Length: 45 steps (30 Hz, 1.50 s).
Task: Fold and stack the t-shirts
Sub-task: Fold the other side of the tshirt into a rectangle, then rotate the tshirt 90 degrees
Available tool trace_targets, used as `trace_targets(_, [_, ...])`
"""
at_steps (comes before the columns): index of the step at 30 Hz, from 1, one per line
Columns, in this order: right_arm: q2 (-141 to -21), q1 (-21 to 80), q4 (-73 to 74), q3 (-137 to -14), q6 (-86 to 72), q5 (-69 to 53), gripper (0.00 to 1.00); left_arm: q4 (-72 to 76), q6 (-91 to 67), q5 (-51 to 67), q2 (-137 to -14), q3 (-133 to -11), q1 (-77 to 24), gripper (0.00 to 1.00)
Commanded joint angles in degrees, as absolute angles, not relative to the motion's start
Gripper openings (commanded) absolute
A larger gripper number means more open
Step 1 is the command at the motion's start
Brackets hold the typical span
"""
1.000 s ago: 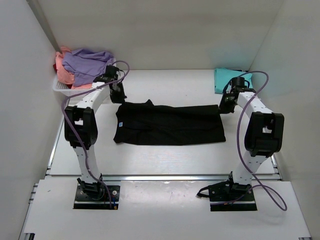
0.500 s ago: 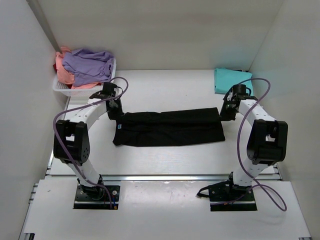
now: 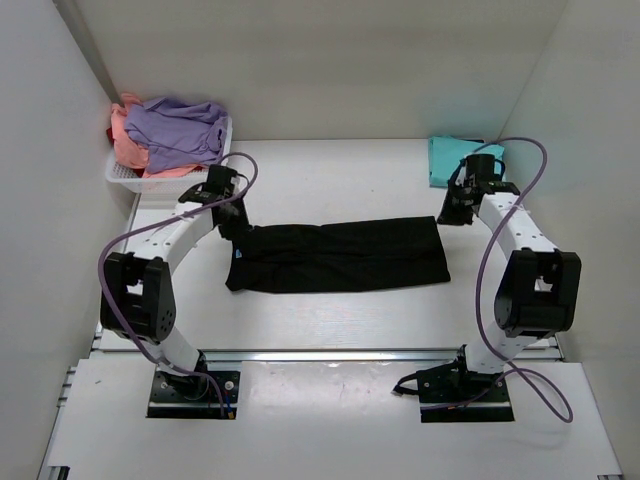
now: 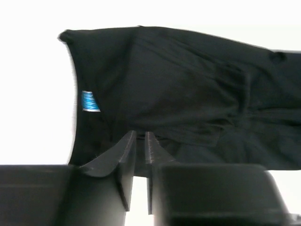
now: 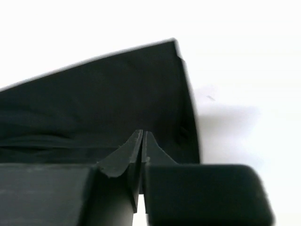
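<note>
One tee looks finished: the teal t-shirt (image 3: pixel 452 160) lies folded flat at the far right of the table (image 3: pixel 330 325). The black t-shirt (image 3: pixel 340 255) lies across the middle of the table as a long band running left to right. I judge its lengthwise fold is about made, with the crosswise folds and the move onto the teal one left to do. The lavender tee (image 3: pixel 175 130), the salmon-pink tee (image 3: pixel 128 148) and the red tee (image 3: pixel 113 133) sit heaped in the white basket (image 3: pixel 120 176) at the far left, none folded yet. The job seems well short of half done.

My left pincer (image 3: pixel 238 224) sits at the band's far left corner and my right pincer (image 3: pixel 446 214) at its far right corner. From above I cannot tell how the fingers stand. The wrist views show both pincers clenched, tips well above the cloth. The black t-shirt lies flat beyond the tips, so I judge neither grips it.

The left wrist view plainly shows the blue neck label (image 4: pixel 89 101) by the collar, with rumpled layers to its right. The right wrist view shows the hem corner lying square, with a soft shadow on the table beside it. Neither wrist view takes in the basket or the teal t-shirt.
</note>
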<state>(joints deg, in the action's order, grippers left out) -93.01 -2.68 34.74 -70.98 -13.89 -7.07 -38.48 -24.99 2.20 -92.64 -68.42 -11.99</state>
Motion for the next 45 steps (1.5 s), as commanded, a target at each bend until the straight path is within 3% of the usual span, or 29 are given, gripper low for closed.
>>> trace_targets(1, [-95.0, -1.1, 31.2, -75.6, -14.3, -12.5, 0.0, -35.8, -30.5, 5.5, -89.6, -66.5, -15.5, 0.14])
trace_targets(2, [-97.4, -0.3, 32.2, -76.5, -14.9, -12.6, 0.0, -34.4, -31.6, 6.3, -89.8, -64.5, -16.6, 0.07])
trace_targets(4, [-100.6, 0.9, 32.9, -78.9, -13.6, -12.3, 0.0, -31.3, -34.5, 8.2, -90.7, -62.0, -17.5, 0.03])
trace_targets(9, [-108.8, 3.6, 30.8, -81.7, -12.2, -12.4, 0.0, -28.8, -39.5, 7.3, -94.4, -58.1, -19.0, 0.02])
trace_targets(16, [-113.5, 3.3, 33.0, -83.0, -14.5, -8.4, 0.01, -31.0, -40.6, 3.8, -104.1, -63.4, -20.0, 0.02])
trace_targets(22, [-109.9, 3.9, 35.2, -73.6, -16.8, -5.1, 0.0, -33.9, -39.1, 3.3, -116.0, -76.1, -19.3, 0.0])
trace_targets(29, [-98.0, 9.6, 36.4, -57.3, -25.4, -5.4, 0.0, -44.6, -35.4, 6.7, -133.6, -104.0, -18.5, 0.0])
trace_targets(32, [-93.0, 15.4, 35.2, -51.9, -30.7, -8.0, 0.0, -50.2, -33.8, 9.4, -141.7, -118.2, -19.1, 0.0])
trace_targets(35, [-90.5, 21.9, 32.2, -47.8, -36.5, -10.3, 0.0, -58.3, -32.3, 9.8, -152.0, -142.7, -19.9, 0.0])
trace_targets(37, [-89.7, 25.3, 29.7, -45.8, -41.2, -12.6, 0.0, -62.3, -33.0, 12.1, -157.9, -152.7, -19.7, 0.0])
trace_targets(39, [-90.2, 28.8, 27.3, -45.0, -44.0, -13.4, 0.0, -60.9, -34.5, 14.7, -160.5, -154.4, -19.1, 0.0])
trace_targets(45, [-93.2, 34.6, 18.3, -42.4, -52.8, -16.5, 0.0, -49.2, -36.3, 14.0, -156.0, -142.5, -18.0, 0.0])
